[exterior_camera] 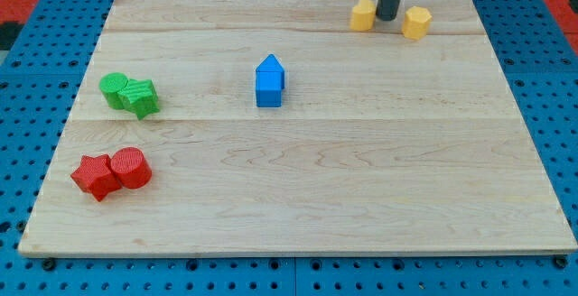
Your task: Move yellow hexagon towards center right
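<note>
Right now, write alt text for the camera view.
My tip rests between two yellow blocks, the yellow hexagon on its right and another on its left, at the wooden board's top. Blue, green and red blocks sit further left.

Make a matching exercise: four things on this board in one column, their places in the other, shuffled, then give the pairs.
Things:
1. red blocks
2. green blocks
3. blue block
4. my tip

Places:
A. between the two yellow blocks, at the view's top
B. near the middle of the board, slightly toward the view's left
C. view's left edge, above the red ones
D. view's bottom left

Pairs: 1-D, 2-C, 3-B, 4-A
</note>
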`<state>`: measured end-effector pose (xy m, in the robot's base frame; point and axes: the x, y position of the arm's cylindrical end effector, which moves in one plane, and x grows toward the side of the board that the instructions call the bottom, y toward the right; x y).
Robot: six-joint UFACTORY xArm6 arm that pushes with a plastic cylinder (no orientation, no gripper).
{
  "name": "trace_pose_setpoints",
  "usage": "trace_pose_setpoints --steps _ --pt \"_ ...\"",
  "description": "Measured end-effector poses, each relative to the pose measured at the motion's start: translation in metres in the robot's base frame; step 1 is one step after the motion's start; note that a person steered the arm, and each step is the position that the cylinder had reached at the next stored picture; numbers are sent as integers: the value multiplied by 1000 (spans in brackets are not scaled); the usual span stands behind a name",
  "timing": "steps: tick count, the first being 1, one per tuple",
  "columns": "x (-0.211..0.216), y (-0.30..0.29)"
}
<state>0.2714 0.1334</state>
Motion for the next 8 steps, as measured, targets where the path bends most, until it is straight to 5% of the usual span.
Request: trace_pose_setpoints --steps 1,2,3,6,7,8 --pt "45 7" --pt "-14 -38" --pt "-50 -12" --pt "-24 53" --pt "-46 87" --pt "-14 67"
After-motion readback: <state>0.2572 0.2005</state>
